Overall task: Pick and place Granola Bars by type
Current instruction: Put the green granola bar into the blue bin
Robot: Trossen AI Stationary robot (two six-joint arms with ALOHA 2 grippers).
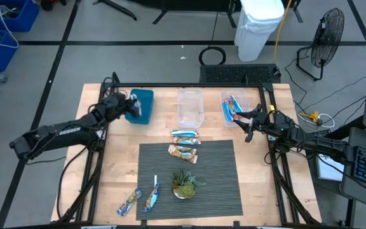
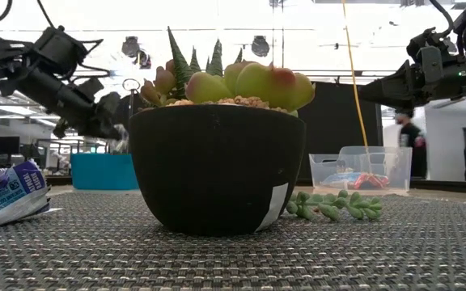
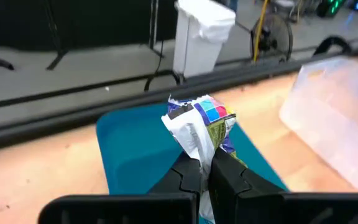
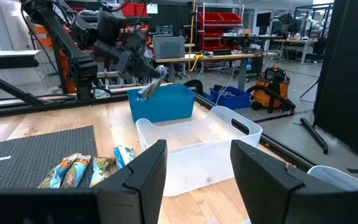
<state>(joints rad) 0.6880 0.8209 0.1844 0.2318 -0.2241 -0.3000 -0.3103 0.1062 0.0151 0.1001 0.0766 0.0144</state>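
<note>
Two dark fingers (image 3: 197, 177) of the left gripper (image 1: 134, 105) pinched on one granola bar (image 3: 201, 127), held above the blue bin (image 1: 141, 105) at the table's far left. Crinkled silvery-white wrapper on that bar, with blue, pink and green patches near its upper end, standing up from the fingertips. Bare blue floor visible in the bin beneath; contents otherwise hard to tell.

Partly open and holding nothing: the right gripper (image 4: 194, 168), hovering at the far right of the table beside the right clear bin (image 1: 234, 108). Blue-and-red wrapped bars (image 1: 231, 107) lying inside that bin, also seen from the low view as a blue and red heap (image 2: 354, 179) behind its clear wall.

Between the two bins, a middle clear bin (image 1: 190, 107), tall-walled, with nothing visible inside.

Just in front of it, a silvery-blue bar (image 1: 185, 133) on the wood, then another blue bar (image 1: 185, 140) and a tan-gold bar (image 1: 182, 152) at the far edge of the dark ribbed mat (image 1: 218, 191).

Near the front left corner, two more blue-wrapped bars (image 1: 138, 200), one on the wood, one touching the mat's edge beside a thin white stick (image 1: 155, 182).

Small potted succulent (image 1: 184, 183) standing on the mat's centre.
</note>
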